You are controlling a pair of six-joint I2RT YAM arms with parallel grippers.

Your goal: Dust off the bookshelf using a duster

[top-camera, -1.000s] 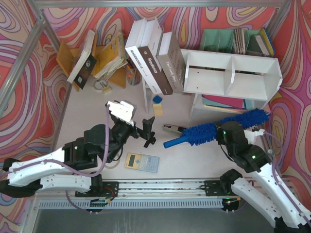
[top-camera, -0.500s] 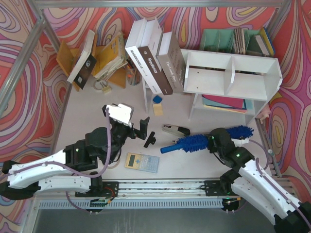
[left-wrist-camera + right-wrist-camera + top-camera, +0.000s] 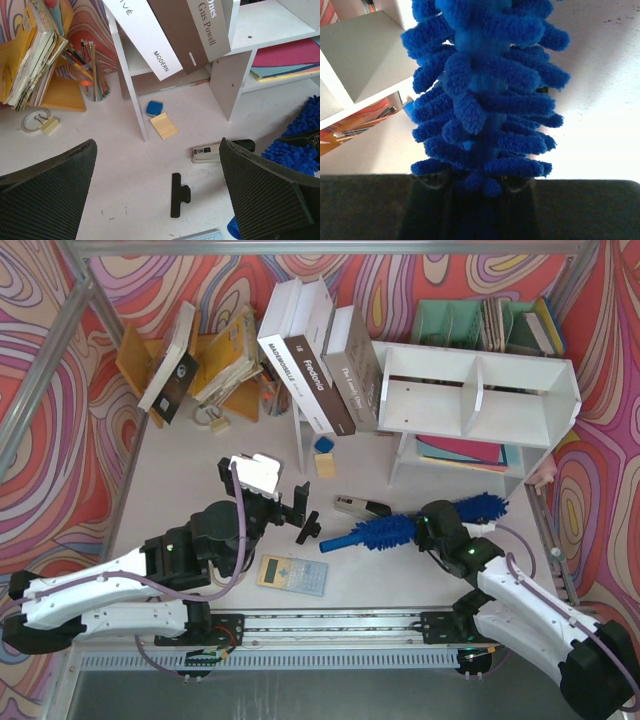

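Note:
The white bookshelf stands at the back right, its top board at the upper left of the right wrist view. The bright-blue duster lies slanted in front of it, handle end pointing left. My right gripper is shut on its fluffy middle, and the fluff hides the right gripper fingertips. My left gripper stands open left of the handle end. In the left wrist view the left gripper holds nothing, with the duster at the right edge.
A black clip lies between my left fingers, a stapler just beyond it, a calculator nearer. Leaning books, a yellow rack, a pen cup and a green organiser line the back.
My right arm has drawn the duster left and nearer, away from the shelf's lower tier. The left arm has shifted slightly right, gripper still open.

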